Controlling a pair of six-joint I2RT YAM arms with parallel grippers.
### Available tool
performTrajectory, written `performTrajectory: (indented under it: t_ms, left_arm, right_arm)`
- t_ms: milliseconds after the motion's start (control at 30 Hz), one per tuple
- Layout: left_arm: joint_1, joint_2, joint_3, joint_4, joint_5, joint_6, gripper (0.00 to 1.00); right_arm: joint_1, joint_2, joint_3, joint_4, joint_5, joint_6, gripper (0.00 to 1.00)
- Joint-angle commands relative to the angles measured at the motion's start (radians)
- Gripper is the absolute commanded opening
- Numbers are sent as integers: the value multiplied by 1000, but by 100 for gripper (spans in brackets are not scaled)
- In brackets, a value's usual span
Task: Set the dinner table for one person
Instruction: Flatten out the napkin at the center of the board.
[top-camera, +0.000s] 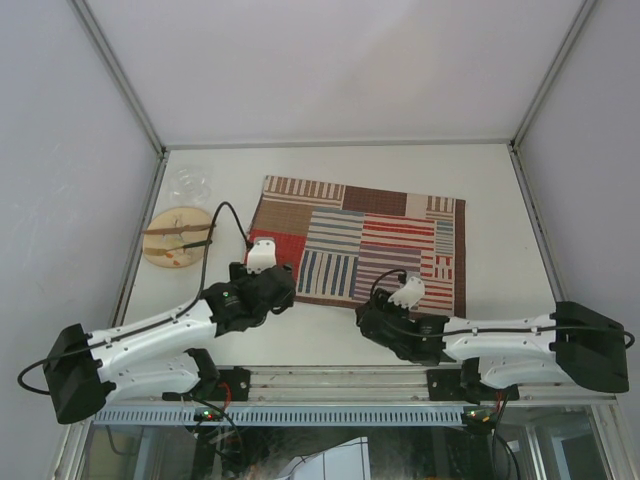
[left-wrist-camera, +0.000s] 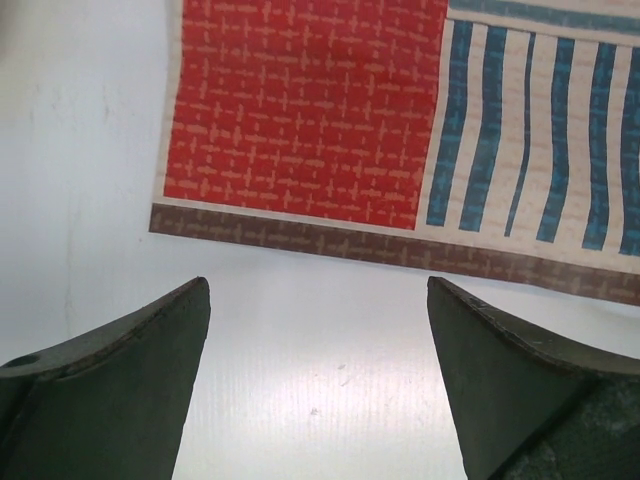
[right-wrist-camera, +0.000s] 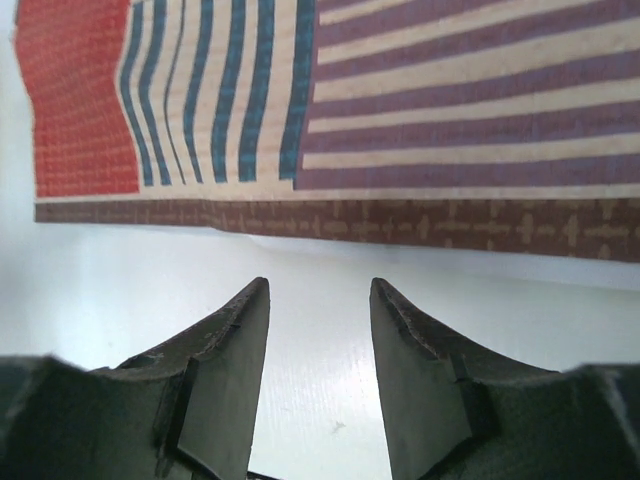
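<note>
1. The left gripper (left-wrist-camera: 318, 300) is at the bottom, with its two dark fingers (left-wrist-camera: 120, 390) far apart.
2. Nothing is between the fingers, only the white table (left-wrist-camera: 80, 150).
3. A mat (left-wrist-camera: 400, 120) lies flat on the table, past the fingertips and not touching them.
4. The mat has a red patch (left-wrist-camera: 300, 110) with little pale marks.
5. Blue stripes (left-wrist-camera: 540, 130) are to the right of the red patch.
6. A brown band (left-wrist-camera: 350, 243) runs along the near edge of the mat.
7. The mat's near left corner shows, and it sits a bit slanted.
</note>
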Motion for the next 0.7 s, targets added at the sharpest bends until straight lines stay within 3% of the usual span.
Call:
performTrajectory:
  t_ms: [0,433,667]
  left_arm:
    - [-5,-22,84,-5,-109,9,93]
    - [-12,-118,53,-5,-141,37,93]
    - [-20,-101,40,-17,-114,24,93]
  right_arm:
    - [33,61,24,9,3,82,45]
    - [40,170,12,43,68,137,45]
    - [40,170,-88,77,203,387,46]
